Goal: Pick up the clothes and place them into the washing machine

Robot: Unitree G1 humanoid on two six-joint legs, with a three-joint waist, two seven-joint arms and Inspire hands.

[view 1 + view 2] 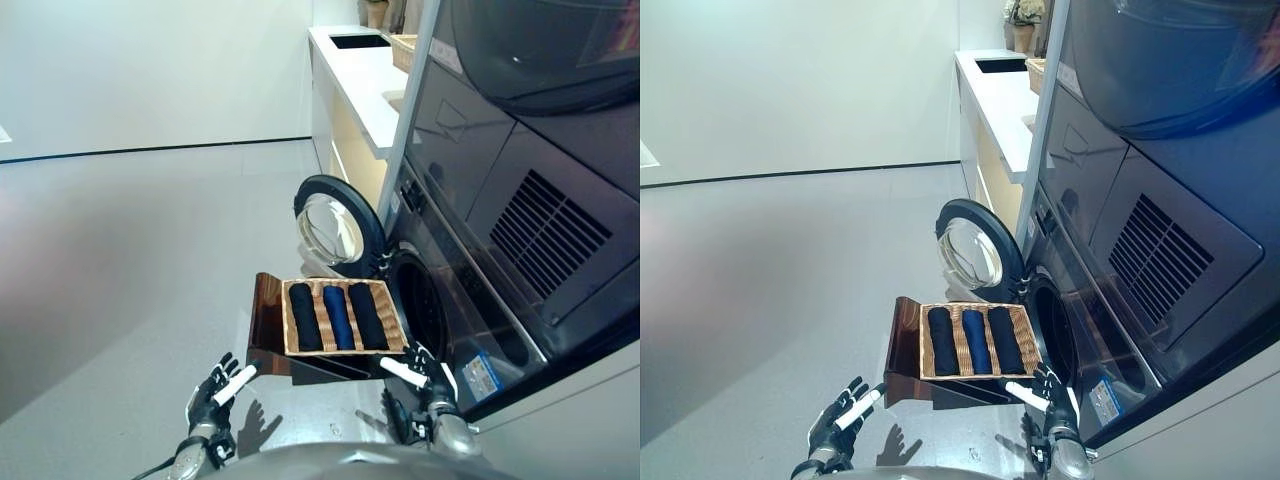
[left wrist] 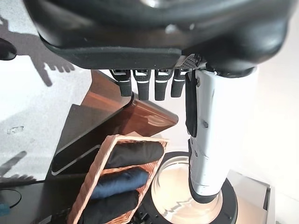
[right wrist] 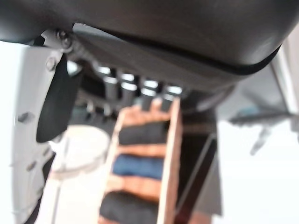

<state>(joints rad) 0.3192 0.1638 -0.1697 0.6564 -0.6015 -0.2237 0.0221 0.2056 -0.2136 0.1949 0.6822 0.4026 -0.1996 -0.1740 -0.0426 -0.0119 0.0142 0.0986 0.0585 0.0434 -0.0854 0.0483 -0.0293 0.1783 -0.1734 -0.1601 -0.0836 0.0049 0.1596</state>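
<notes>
Two dark hands hang low with fingers spread and nothing in them: the left hand is nearest, over the grey floor, and the right hand sits by the dark front of the machine. Neither touches any cloth. Just beyond both hands, and between them, stands a low brown wooden stand carrying a shallow woven wicker tray. Inside the tray lie three rolled garments side by side: a black roll on the left hand's side, a blue roll in the middle, and another black roll on the right hand's side. Past the tray, the round glass door of the dark front-loading washing machine is swung wide, and its drum opening gapes just beyond the right hand. By my reading, the task has barely started: the door is open, but all three rolls remain in the tray, so every pick and placement is left.
</notes>
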